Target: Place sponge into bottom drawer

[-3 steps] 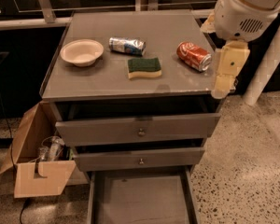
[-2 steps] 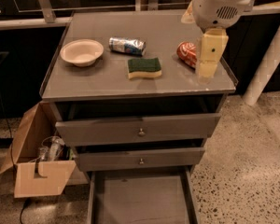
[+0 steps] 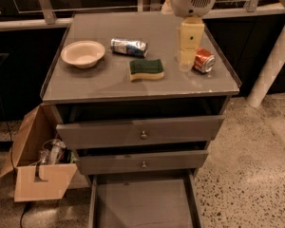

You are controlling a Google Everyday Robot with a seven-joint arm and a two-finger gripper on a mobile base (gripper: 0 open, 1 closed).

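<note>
Of the fingers (image 3: pixel 186 56) could not tell spread from closed; saw the cream plastic gripper (image 3: pixel 185 63) just beside the red drinks can (image 3: pixel 204 61), apart from the green-topped yellow foam sponge (image 3: pixel 146 69) on the grey cabinet top (image 3: pixel 109 82), and feared nudging that can off while crossing toward it.

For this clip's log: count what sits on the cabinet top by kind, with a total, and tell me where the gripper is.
Sponge: 1
Bowl: 1
Cans: 2, a blue can and a red can
Total: 4
The gripper hangs over the cabinet top, between the sponge and the red can, close beside the can.
</note>
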